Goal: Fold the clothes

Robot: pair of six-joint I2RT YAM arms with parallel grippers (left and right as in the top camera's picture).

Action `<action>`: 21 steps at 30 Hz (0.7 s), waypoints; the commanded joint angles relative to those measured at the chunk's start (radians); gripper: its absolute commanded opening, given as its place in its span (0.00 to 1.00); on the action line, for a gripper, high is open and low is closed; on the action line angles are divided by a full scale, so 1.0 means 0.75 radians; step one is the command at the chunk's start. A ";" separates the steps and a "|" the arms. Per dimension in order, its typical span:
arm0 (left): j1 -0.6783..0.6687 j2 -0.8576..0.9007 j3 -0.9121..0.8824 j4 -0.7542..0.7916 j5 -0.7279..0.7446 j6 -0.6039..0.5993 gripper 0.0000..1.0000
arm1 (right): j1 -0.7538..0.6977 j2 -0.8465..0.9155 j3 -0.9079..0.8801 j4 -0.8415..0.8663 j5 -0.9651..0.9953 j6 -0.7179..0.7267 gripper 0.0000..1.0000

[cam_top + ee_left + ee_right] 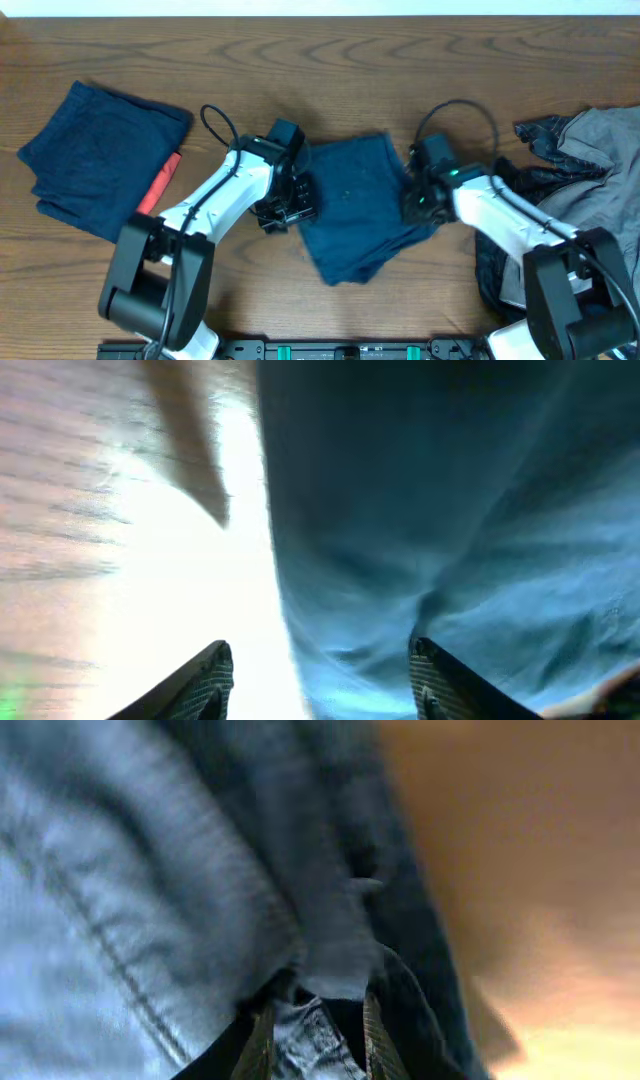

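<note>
Overhead, I see a grainy brown wood table (330,50). Creased navy shorts (350,205) lie mid-table between my claws. Left wrist: left claw (320,652) spread wide at the cloth's edge. Right wrist: right claw (317,1017) pinched narrow on a stitched denim fold.

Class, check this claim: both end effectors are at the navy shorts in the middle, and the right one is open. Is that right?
No. The right end effector is shut on a fold of the navy shorts, as the right wrist view shows. The left end effector is indeed at those shorts too.
</note>
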 commanded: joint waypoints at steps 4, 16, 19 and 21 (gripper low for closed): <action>0.065 -0.202 0.026 0.338 -0.344 0.004 0.73 | -0.092 0.024 0.136 -0.001 0.146 -0.168 0.32; 0.084 -0.003 0.026 0.853 -0.456 0.182 0.65 | 0.018 0.024 0.220 -0.164 -0.139 -0.199 0.34; 0.084 0.083 0.026 0.789 -0.351 0.183 0.54 | 0.032 0.024 0.220 -0.236 -0.139 -0.164 0.33; 0.084 0.126 0.026 0.723 -0.307 0.182 0.45 | 0.037 0.024 0.219 -0.280 -0.143 -0.164 0.33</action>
